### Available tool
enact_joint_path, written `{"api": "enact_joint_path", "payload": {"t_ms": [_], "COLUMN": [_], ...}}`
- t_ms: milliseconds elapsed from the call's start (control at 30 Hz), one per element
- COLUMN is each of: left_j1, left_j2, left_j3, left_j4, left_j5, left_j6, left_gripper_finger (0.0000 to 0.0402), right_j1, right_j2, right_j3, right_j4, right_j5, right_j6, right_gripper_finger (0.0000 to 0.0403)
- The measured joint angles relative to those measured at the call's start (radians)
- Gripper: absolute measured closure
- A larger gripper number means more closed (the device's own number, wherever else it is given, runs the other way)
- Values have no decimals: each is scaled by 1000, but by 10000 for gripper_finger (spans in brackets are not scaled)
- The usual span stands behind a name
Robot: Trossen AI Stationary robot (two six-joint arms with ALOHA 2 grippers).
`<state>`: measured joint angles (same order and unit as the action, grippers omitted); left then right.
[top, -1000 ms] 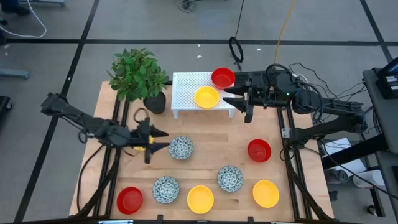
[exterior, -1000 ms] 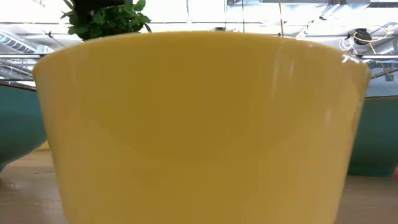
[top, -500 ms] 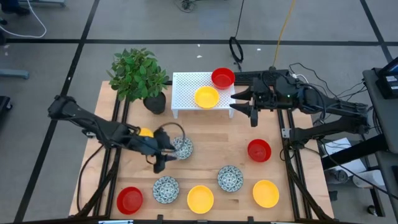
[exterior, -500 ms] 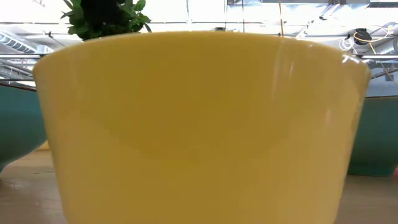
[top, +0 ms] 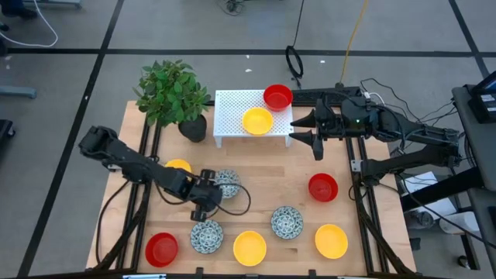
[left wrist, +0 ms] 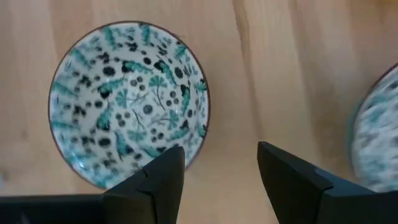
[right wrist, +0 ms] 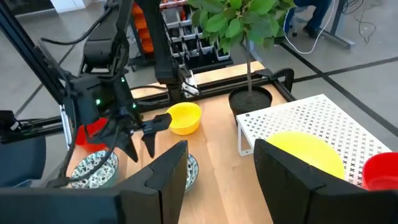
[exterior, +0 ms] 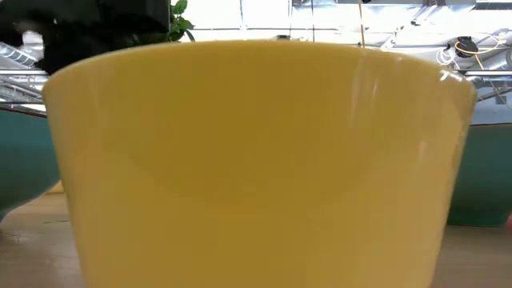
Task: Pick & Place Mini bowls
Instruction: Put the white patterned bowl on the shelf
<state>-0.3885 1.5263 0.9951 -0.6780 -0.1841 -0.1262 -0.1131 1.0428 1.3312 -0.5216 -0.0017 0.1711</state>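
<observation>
Mini bowls are spread over the wooden table (top: 263, 163). A speckled bowl (top: 225, 184) (left wrist: 127, 102) lies mid-table, with a yellow bowl (top: 177, 167) to its left and a second speckled bowl (top: 207, 235) nearer the front. My left gripper (top: 201, 206) (left wrist: 221, 180) points steeply down, open, above the bare wood just beside the first speckled bowl's rim, and holds nothing. My right gripper (top: 304, 130) (right wrist: 217, 171) hangs open and high off the right end of the white rack (top: 232, 101), on which a yellow bowl (top: 257, 121) and a red bowl (top: 277, 97) rest.
A potted plant (top: 172, 91) stands at the far left beside the rack. A red bowl (top: 322, 187) is at the right. Along the front lie a red (top: 161, 249), a speckled, a yellow (top: 249, 248), a speckled (top: 287, 222) and a yellow bowl (top: 331, 241). One yellow bowl (exterior: 256, 160) fills the low view.
My left gripper has gone down and toward the table's near and right edges, past the yellow bowl, which it now leaves uncovered. It has tipped from nearly level to pointing steeply down beside the speckled bowl, and it has stayed open. No bowl has moved.
</observation>
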Motion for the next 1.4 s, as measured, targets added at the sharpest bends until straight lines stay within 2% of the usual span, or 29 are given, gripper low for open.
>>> {"api": "enact_joint_path", "payload": {"t_ms": [167,300,567,667,733,933,1100,1200,1400], "left_j1": [0,0,-1,1,1,0,-1,-4,45], "left_j2": [38,63,132,136,130,98,49,34,32], "left_j3": [0,0,0,0,1,3,56,132,338], "left_j4": [0,10,24,26,26,20,12,-33,-263], "left_j5": [-89,-106,-107,-110,-115,-97,-129,-171,-252], "left_j6": [101,135,228,232,214,166,204,253,274], "left_gripper_finger": [195,215,322,371,389,387,389,393,388], "right_j1": [0,0,0,0,0,0,0,0,0], "right_j2": [0,0,0,0,0,0,0,0,0], "right_j3": [0,0,0,0,0,0,0,0,0], "right_j4": [-6,-12,-49,-58,-62,-60,-60,-60,-60], "right_j5": [0,0,0,0,0,0,0,0,0], "right_j6": [0,0,-26,-28,-34,-34,-47,-64,-64], "right_gripper_finger": [232,232,232,232,232,232,232,232,232]}}
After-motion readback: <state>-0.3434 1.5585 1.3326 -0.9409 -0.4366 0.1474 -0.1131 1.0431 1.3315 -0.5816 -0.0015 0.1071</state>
